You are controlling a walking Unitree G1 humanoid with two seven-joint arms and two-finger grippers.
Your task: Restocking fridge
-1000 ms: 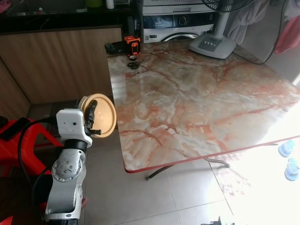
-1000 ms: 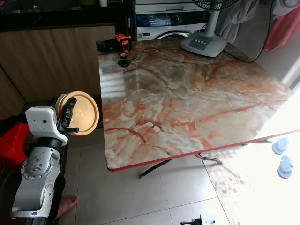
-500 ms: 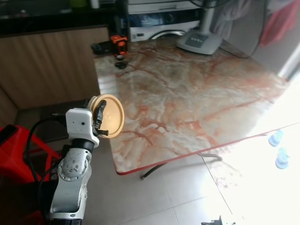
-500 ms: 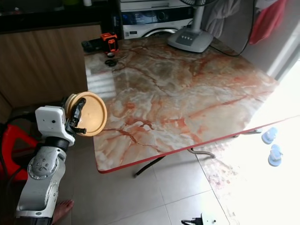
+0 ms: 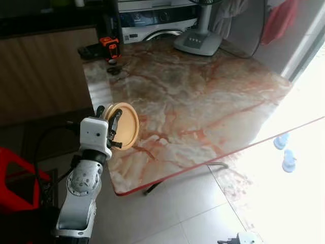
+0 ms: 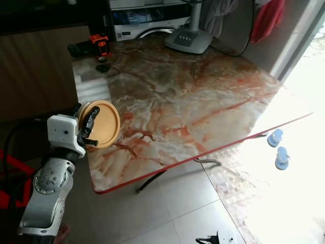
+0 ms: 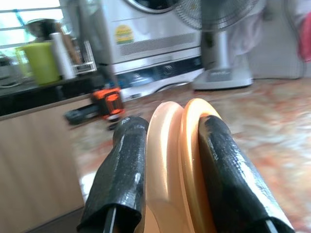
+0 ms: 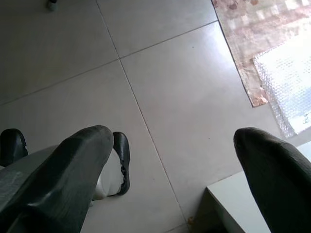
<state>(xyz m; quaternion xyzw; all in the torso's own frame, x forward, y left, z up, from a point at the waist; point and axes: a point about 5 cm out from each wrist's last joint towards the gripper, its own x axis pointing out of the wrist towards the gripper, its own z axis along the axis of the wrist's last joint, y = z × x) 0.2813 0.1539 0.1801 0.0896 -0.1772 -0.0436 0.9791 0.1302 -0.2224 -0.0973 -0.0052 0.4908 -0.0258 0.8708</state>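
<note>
My left gripper (image 5: 107,126) is raised at the near left edge of the marble table (image 5: 203,96), shut on a round tan container with a lid (image 5: 125,126) held on edge. In the left wrist view the two black fingers (image 7: 124,170) clamp the tan container (image 7: 177,160) from both sides. My right gripper (image 8: 170,165) hangs low over the tiled floor, its fingers wide apart with nothing between them.
On the table's far end stand a fan base (image 5: 199,41), an orange tool (image 5: 109,44) and a small black item (image 5: 112,71). A washing machine (image 5: 152,20) and a wooden cabinet (image 5: 40,66) lie behind. A red stool (image 5: 15,175) is at my left, blue slippers (image 5: 284,152) at right.
The camera has swung right, so the whole scene shifted left. My left gripper still holds the tan container, now a little closer to the table edge.
</note>
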